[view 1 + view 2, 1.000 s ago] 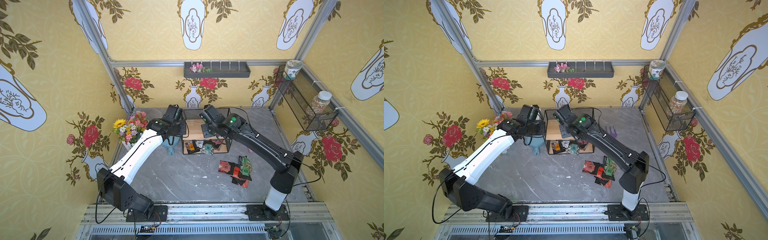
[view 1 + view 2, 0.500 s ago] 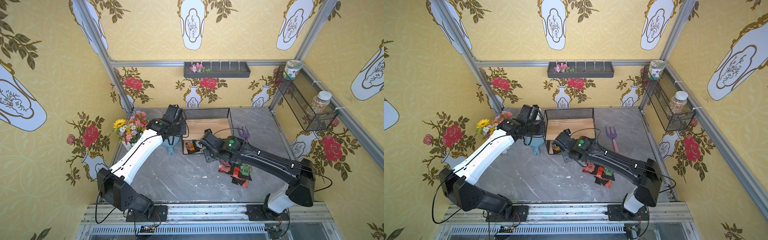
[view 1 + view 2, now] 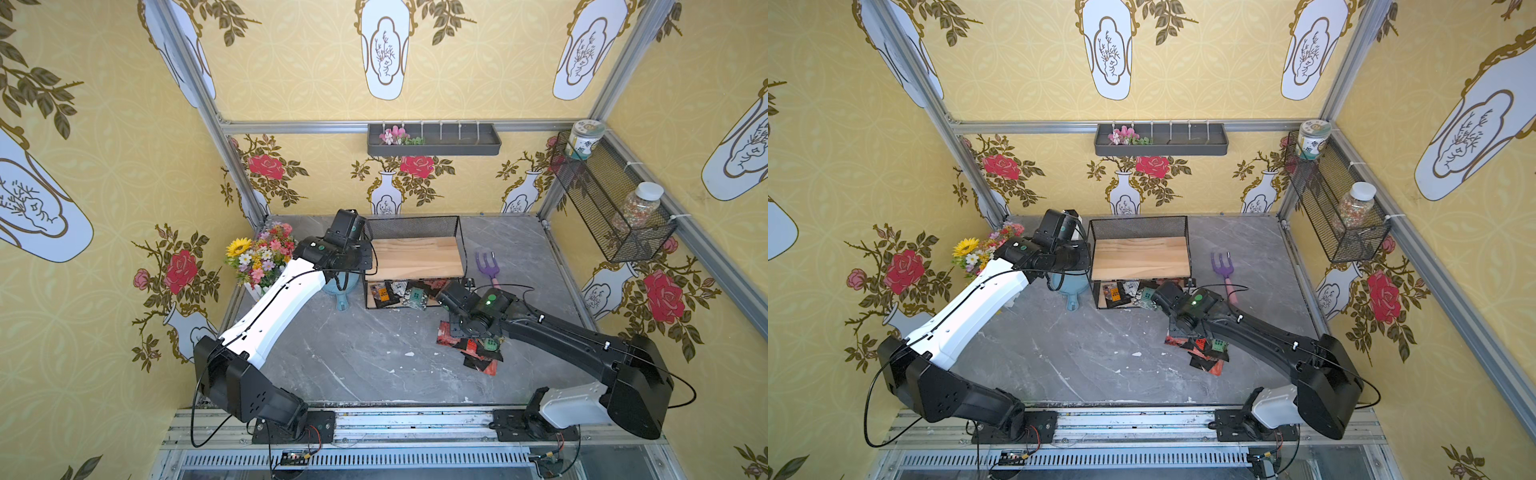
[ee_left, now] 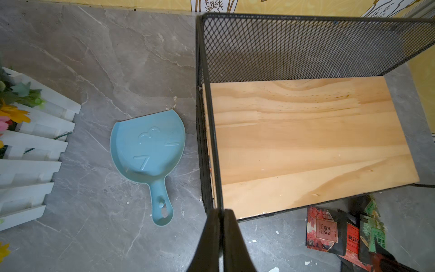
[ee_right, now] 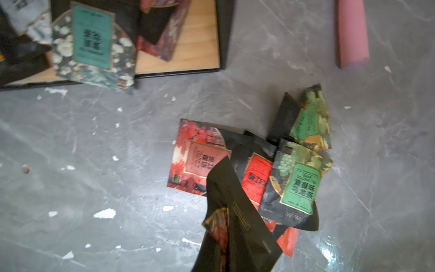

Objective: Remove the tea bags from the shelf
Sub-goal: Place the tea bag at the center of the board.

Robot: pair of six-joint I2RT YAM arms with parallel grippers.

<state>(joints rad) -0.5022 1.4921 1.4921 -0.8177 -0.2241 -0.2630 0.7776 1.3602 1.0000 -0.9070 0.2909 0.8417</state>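
Item, left claw (image 4: 221, 214): you had it clamped shut on the front corner post of the shelf (image 4: 306, 42), its fingers (image 4: 233, 237) pressed to either side of the black wire. Item, shelf: a two-tier wire rack with a mesh back. Its upper board (image 4: 306, 141) lay bare just ahead of that claw. Item, right claw (image 5: 226, 256): you had it pinched on one held tea bag (image 5: 235, 207), black-backed with a sliver of red print, raised above the table (image 5: 94, 164). The claw's own tips were hidden behind the foil. Item, heap of tea bags (image 5: 289, 179): red and green sachets lay overlapping on the table directly beneath the right claw, clear of the rack. The heap also showed in both top views. Item, tea bags on the lower board (image 3: 397, 293): several more lay on the bottom tier, off to one side of the right claw and below the left claw. One teal-panelled sachet (image 5: 94, 42) overhung the front edge of the lower board (image 5: 200, 47). Sundries: a blue scoop (image 4: 148, 150) lay flat on the table beside the left claw, apart from the rack. A white picket planter of flowers (image 4: 35, 146) stood beyond the scoop. A purple hand fork (image 3: 486, 266) lay near the right claw, beside the rack's end, and its pink handle (image 5: 352, 35) was on the table.
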